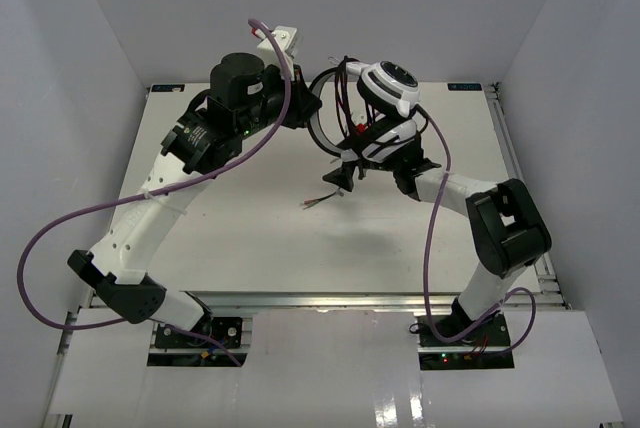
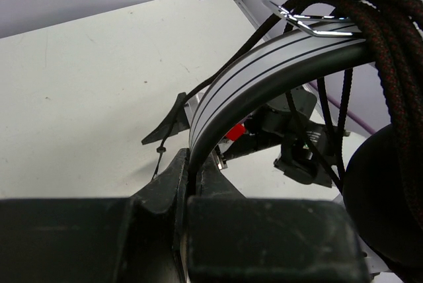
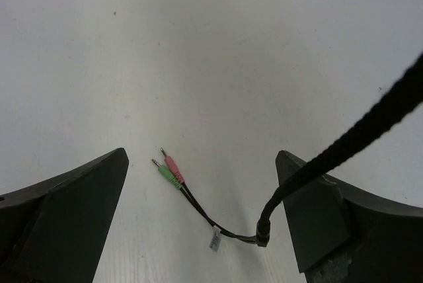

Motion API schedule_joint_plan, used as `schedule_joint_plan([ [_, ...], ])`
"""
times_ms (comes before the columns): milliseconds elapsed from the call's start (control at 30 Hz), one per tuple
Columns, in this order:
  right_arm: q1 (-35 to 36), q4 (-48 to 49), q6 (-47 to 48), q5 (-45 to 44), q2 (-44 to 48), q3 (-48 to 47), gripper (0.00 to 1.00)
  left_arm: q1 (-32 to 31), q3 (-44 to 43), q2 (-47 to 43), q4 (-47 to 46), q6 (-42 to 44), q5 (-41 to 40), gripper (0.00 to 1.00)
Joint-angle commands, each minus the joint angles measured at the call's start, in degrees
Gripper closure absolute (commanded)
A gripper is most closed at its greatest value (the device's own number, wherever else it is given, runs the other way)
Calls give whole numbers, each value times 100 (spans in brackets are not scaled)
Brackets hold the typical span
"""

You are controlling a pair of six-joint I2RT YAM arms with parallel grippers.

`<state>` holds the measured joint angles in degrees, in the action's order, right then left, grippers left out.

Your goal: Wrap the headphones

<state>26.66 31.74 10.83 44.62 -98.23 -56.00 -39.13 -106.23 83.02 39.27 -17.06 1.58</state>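
Above far centre of table (image 1: 220, 248): headphones (image 1: 388, 86) aloft, left gripper (image 2: 188, 174) clamped on headband (image 2: 264, 75). Right gripper (image 3: 201, 157) jaws apart over plugs (image 3: 170, 169). Risk: loose cable (image 3: 344, 141) tail slips grasp, wound turns slacken.

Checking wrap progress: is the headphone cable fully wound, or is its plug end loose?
Partly wound: coils over the headband, plugs loose on the table.

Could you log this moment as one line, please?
left gripper shut on headband | right gripper open above plugs | cable looped over headband
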Motion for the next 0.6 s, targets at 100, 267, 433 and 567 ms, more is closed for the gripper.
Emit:
schedule_joint_plan([
  [100, -31, 2322, -1300, 737, -146, 251, 56, -6, -475, -267, -561, -383, -71, 100],
  [267, -38, 2558, -1224, 668, 107, 763, 92, 33, -515, -243, -594, -410, -329, 100],
  [433, -33, 2119, -875, 905, 508, 1064, 92, 126, -572, -241, -661, -467, -493, 100],
  [567, 5, 749, 148, 1096, 1030, 1163, 92, 235, -609, -184, -786, -467, -943, 100],
])
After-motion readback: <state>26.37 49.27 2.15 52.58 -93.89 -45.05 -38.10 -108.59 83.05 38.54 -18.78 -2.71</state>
